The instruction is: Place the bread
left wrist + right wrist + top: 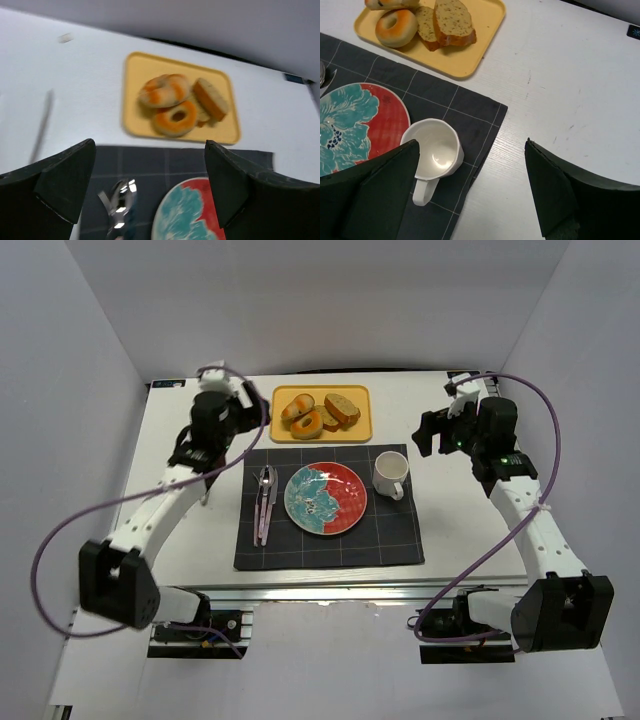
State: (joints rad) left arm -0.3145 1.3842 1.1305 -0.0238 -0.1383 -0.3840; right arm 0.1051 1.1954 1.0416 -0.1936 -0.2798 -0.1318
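While the glossy golden-brown knotted roll (165,90) lies on the yellow tray (220,132), the open left hand (150,150) hovers near, the open right hand (472,145) well apart.

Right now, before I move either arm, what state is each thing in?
bread: on the yellow tray, not yet placed
ring roll: flat on the tray, against the bread
bread slices: on the tray, leaning together
plate: on the placemat, empty
mug: upright, empty
cutlery: lying on the placemat, left of the plate
left gripper: open, holding nothing
right gripper: open, holding nothing
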